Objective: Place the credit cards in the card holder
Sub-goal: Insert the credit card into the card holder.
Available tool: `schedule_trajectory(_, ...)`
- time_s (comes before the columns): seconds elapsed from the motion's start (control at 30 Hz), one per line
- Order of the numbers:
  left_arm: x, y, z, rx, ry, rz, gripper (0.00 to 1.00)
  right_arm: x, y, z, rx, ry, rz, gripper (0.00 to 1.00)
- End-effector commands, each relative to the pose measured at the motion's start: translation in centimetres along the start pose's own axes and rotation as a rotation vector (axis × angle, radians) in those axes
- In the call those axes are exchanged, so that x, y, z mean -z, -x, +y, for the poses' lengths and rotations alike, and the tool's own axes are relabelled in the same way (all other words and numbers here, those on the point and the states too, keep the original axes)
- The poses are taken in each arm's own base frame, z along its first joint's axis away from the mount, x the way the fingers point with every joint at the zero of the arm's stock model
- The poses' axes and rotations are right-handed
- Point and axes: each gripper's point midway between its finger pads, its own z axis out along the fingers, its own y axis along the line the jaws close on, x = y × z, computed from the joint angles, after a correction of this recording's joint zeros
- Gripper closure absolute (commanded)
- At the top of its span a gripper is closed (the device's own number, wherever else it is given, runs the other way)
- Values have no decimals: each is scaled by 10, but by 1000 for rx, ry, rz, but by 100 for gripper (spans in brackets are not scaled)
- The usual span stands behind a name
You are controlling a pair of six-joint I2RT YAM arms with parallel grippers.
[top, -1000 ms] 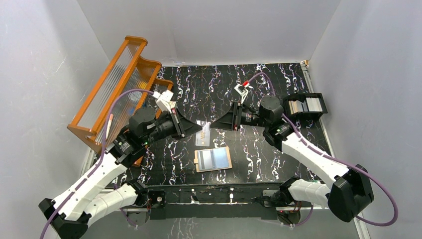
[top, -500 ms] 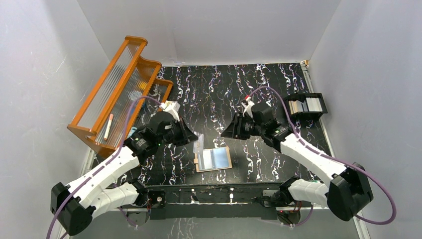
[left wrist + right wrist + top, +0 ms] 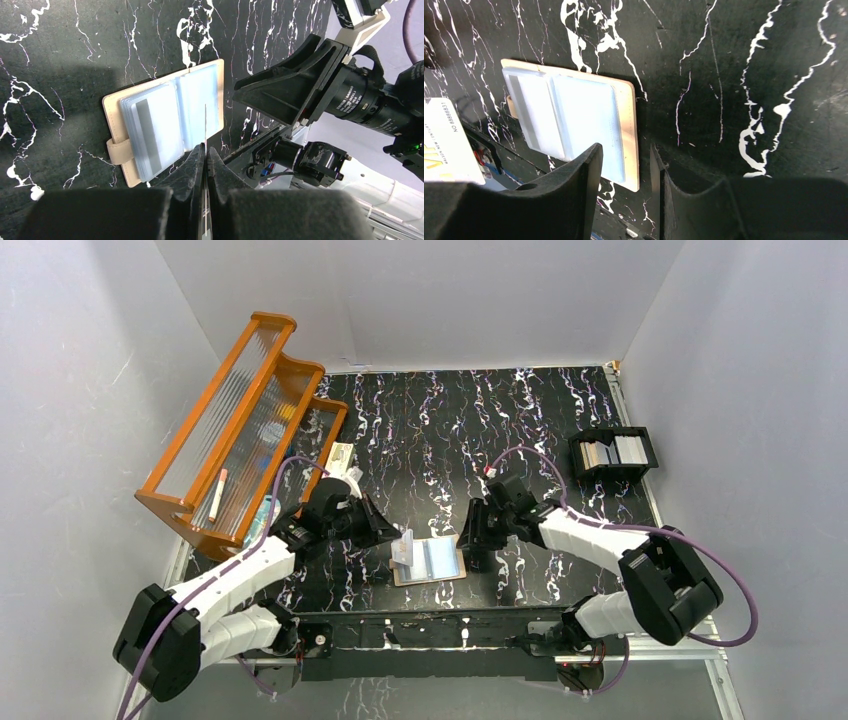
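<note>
A black marble-patterned surface with white veins is boxed in by plain pale grey walls on the left, far and right sides. An orange wooden rack with ribbed clear panels stands at the far left. Light is soft and even.

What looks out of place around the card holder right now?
Nothing stands out. The card holder lies open and flat, the left tool holds a credit card edge-on above it, and the open right tool hovers beside it.
</note>
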Motion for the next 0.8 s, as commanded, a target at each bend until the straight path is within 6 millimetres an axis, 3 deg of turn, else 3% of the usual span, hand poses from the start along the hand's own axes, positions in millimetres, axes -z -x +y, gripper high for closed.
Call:
schedule_trajectory(0.0,5,1,-14,-6,-71,8,100,-6,-1,7,16,28,-26,51)
schedule_trajectory(0.27,12,0,-7,-38,-44,5,100,-17,-18,16,7,50,11,51)
schedule_trajectory(0.53,9,-7,-3,-29,-49,32,100,-20,-38,46,-19,128,40,52)
schedule_trajectory(0.67,7,-10,-6,-26,-72,56,100,-14,-33,50,3,114,15,52)
schedule_trajectory(0.77,6,-12,-8,-19,-87,65,100,-6,-22,38,13,27,-36,51)
